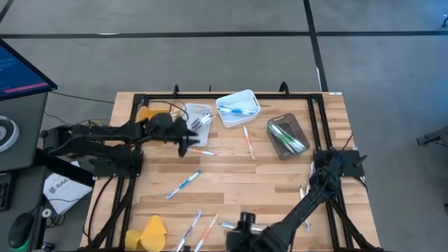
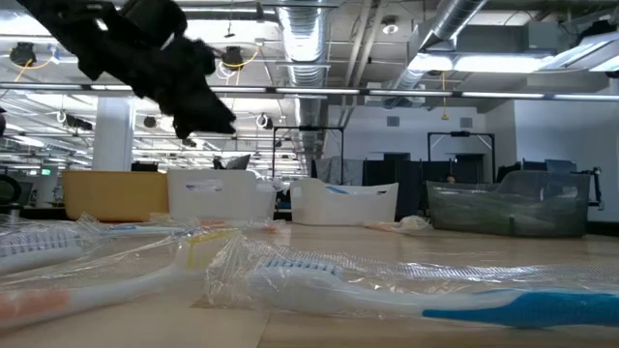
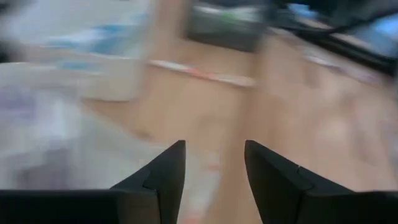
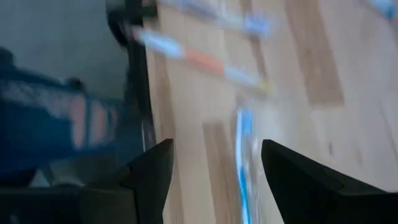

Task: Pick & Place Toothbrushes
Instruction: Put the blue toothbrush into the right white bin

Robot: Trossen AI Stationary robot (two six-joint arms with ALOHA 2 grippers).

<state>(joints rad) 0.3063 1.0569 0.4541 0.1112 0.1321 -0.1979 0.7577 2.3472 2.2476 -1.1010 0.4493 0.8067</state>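
Counting 4 bins (image 1: 287, 134), with left claw (image 1: 183, 145) and right claw (image 1: 231, 225) both part open, empty.

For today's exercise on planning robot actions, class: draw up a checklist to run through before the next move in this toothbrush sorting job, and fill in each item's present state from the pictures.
1. Left tool empty: ok; the left wrist view shows nothing between its fingers.
2. Left tool open: ok, fingers apart.
3. Right tool open and empty: ok, a gap with table and toothbrushes behind.
4. Loose toothbrushes left to pick: ok; a blue toothbrush and an orange toothbrush lie on the table.
5. White bin in place, upright: ok.
6. Which toothbrush belongs in which bin: cannot tell.
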